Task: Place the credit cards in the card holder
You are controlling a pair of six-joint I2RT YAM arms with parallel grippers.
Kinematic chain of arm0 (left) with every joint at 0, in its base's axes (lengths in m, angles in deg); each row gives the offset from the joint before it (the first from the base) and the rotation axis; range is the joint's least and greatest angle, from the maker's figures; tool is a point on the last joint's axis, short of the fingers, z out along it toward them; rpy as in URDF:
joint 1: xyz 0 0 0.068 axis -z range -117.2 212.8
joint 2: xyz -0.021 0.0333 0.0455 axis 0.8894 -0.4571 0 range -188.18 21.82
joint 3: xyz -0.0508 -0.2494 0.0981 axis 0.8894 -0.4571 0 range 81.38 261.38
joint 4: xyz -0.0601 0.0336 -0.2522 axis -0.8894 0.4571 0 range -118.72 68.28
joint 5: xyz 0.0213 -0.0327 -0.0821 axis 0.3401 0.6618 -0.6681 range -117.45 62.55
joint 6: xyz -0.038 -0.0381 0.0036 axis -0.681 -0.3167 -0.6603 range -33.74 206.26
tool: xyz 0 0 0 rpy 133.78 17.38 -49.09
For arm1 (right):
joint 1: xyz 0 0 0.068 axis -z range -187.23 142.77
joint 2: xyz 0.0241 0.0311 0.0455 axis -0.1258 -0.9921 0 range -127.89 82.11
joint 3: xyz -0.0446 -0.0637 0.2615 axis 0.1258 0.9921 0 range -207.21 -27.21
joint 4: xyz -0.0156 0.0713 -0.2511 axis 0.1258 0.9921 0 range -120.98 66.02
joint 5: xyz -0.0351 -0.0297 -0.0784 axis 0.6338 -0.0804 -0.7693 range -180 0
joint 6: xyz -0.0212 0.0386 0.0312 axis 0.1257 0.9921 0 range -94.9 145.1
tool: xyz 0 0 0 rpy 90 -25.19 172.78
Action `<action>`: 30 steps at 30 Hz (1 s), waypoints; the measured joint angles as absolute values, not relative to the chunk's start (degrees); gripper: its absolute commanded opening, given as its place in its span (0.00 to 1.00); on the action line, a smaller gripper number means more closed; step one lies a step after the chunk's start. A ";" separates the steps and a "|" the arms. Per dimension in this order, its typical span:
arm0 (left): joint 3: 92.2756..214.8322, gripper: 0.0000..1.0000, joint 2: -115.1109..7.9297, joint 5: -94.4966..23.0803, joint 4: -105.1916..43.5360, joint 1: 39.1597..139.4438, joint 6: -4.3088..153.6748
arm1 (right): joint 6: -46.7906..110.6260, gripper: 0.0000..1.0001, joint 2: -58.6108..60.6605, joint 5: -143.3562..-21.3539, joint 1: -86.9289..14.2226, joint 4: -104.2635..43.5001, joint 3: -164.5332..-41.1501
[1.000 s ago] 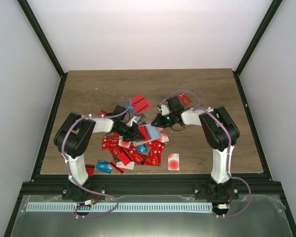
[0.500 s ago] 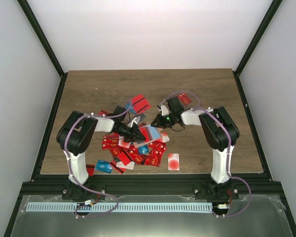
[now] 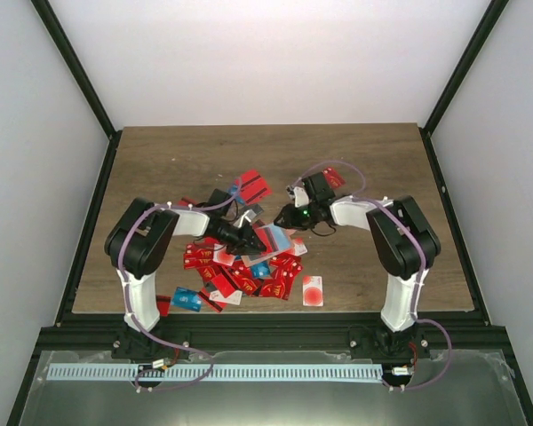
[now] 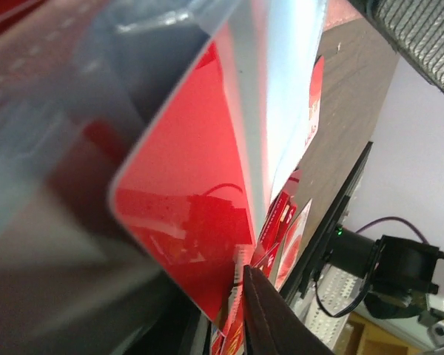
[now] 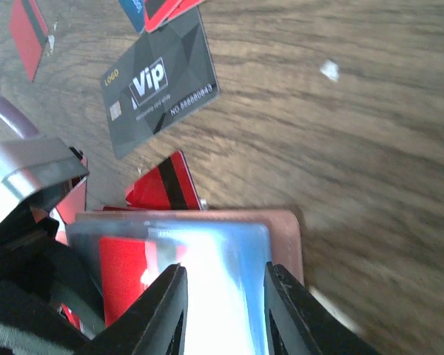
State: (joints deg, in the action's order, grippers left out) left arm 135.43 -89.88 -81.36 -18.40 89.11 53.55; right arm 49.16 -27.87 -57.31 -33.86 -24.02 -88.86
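The card holder [image 3: 274,236] is a brown sleeve with a clear plastic window, lying in the middle of the table; its brown edge shows in the right wrist view [image 5: 285,229]. My left gripper [image 3: 247,236] is letting go of a red card [image 4: 200,222], whose end lies under the clear window [image 5: 126,274]. My right gripper [image 5: 222,310] sits over the holder from the right [image 3: 287,219], its jaws apart astride the window. Several loose credit cards [image 3: 240,271], mostly red, lie in a heap in front of the holder.
A dark grey VIP card [image 5: 160,89] lies just behind the holder. Red cards [image 3: 335,176] lie at the back [image 3: 253,186] and by the right arm. A white card with a red dot [image 3: 312,290] and a blue card [image 3: 186,299] lie near the front edge.
My left gripper has edged right with the red card, closer into the holder. The right gripper has stayed over the holder.
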 measured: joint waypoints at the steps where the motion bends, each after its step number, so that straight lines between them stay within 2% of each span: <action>1: 135.49 0.21 -89.86 -81.47 -18.37 89.22 53.64 | 49.09 0.32 -26.82 -58.29 -33.82 -23.29 -88.26; 5: 135.91 0.31 -89.01 -80.55 -17.57 89.78 54.41 | 49.09 0.32 -22.34 -60.94 -33.77 -21.46 -85.03; 9: 136.37 0.35 -87.94 -79.04 -15.69 90.29 55.70 | 49.13 0.29 -19.34 -62.42 -33.77 -20.63 -82.12; 13: 136.37 0.42 -86.41 -77.07 -12.74 90.44 57.34 | 49.40 0.26 -18.97 -62.58 -33.82 -20.82 -79.24; 18: 136.34 0.46 -84.57 -74.84 -9.50 90.48 59.41 | 50.42 0.22 -18.73 -62.16 -34.51 -22.70 -77.16; 30: 136.50 0.63 -79.59 -66.54 -1.59 90.51 62.27 | 52.46 0.21 -18.73 -61.81 -36.63 -26.07 -75.68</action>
State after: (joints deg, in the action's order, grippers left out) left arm 136.50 -79.59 -66.54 -1.59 90.51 62.27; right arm 52.46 -18.73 -61.81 -36.63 -26.07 -75.68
